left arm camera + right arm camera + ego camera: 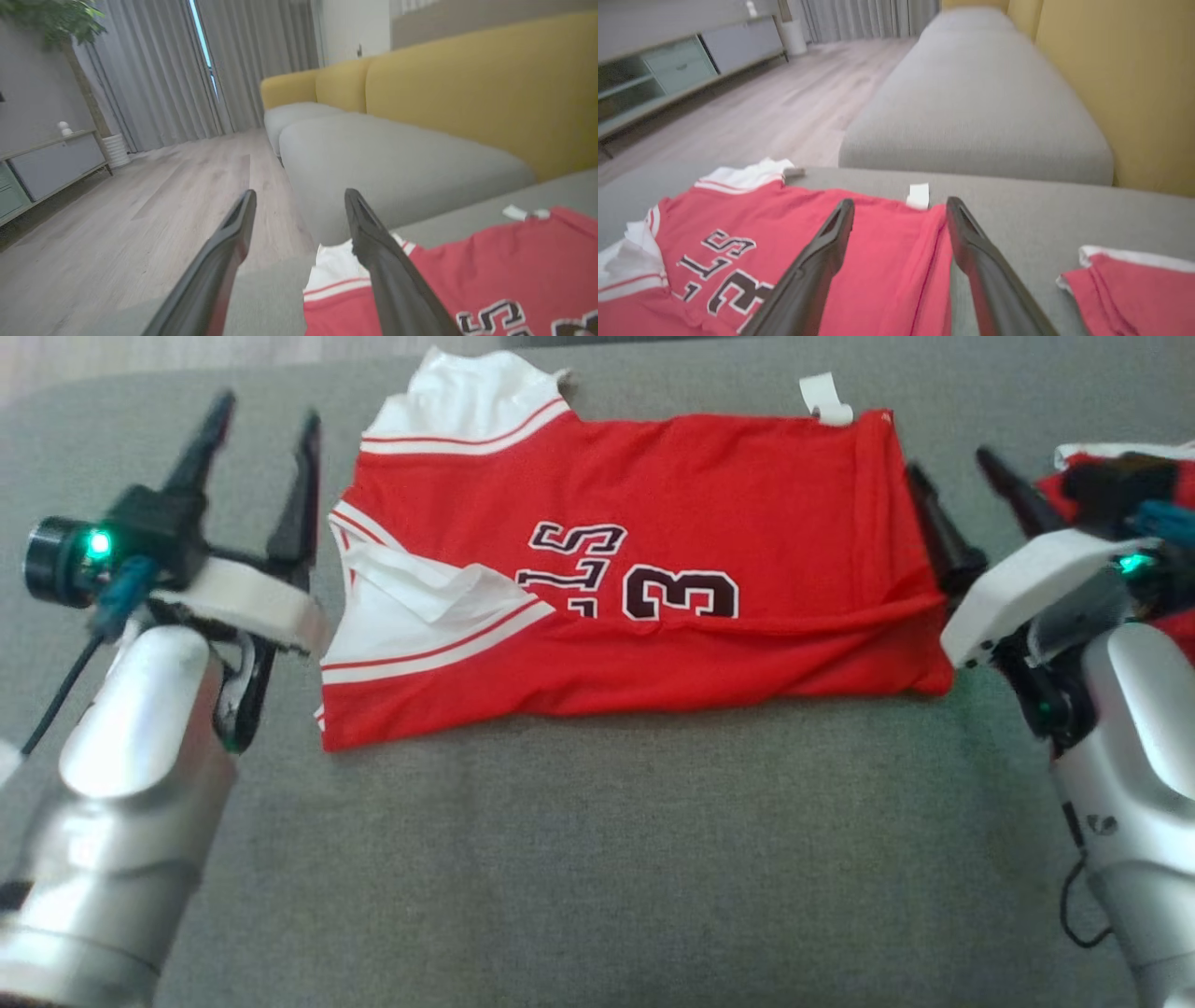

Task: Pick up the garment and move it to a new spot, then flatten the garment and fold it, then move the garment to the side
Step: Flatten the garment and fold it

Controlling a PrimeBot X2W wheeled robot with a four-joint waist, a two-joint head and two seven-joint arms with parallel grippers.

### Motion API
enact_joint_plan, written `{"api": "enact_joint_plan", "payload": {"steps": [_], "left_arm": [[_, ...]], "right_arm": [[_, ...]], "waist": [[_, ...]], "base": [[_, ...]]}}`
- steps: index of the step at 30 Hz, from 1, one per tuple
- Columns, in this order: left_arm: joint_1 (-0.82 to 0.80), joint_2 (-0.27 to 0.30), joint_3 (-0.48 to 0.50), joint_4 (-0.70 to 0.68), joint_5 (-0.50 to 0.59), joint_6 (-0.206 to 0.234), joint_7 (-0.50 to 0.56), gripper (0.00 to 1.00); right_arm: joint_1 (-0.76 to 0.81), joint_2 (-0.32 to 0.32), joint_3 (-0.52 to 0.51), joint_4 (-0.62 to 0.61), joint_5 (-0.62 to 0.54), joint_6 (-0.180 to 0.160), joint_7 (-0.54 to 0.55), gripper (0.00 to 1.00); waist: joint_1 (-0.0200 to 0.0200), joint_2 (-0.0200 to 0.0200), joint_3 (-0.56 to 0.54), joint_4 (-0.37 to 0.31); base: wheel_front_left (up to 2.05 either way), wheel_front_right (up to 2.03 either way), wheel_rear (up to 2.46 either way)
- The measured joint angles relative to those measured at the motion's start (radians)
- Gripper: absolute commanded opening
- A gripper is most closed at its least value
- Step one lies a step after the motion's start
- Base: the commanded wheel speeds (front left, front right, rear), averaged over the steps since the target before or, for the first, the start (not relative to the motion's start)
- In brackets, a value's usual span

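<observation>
Red basketball jersey with white trim and dark lettering [635,560] lies folded, top centre of the head view, on the grey fabric cushion [597,859]. Left gripper [267,413] is at upper left and right gripper [950,465] at upper right, one at each end, probably staged for another fold.

Left wrist view: jersey at lower right, fingers spread wide, empty.

Right wrist view: jersey at lower left, fingers wide apart, holding nothing.
</observation>
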Motion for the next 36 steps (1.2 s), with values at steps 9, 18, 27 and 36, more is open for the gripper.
{"api": "enact_joint_plan", "payload": {"steps": [9,18,27,36], "left_arm": [[0.394,-0.103,0.254,-0.376,0.011,0.084,-0.006,1.0],[0.631,-0.225,0.364,-0.464,0.11,0.065,-0.006,1.0],[0.675,-0.26,0.395,-0.366,0.185,0.033,-0.005,1.0],[0.575,-0.259,0.401,-0.093,0.197,0.026,0.014,1.0]], "right_arm": [[0.178,0.035,-0.102,-0.088,-0.076,0.0,-0.285,1.0],[0.381,0.179,-0.184,-0.128,-0.174,0.0,-0.368,1.0],[0.424,0.208,-0.186,-0.146,-0.209,0.0,-0.379,1.0],[0.394,0.211,-0.163,-0.168,-0.216,0.0,-0.38,1.0]], "waist": [[-0.0001,0.0,-0.078,0.024],[-0.0003,0.0,-0.148,0.022],[0.0001,0.0,-0.136,-0.001],[0.0001,0.0,-0.103,-0.034]], "base": [[0.0,0.0,0.0],[0.0,0.0,0.0],[0.0,0.0,0.0],[0.0,0.0,0.0]]}}
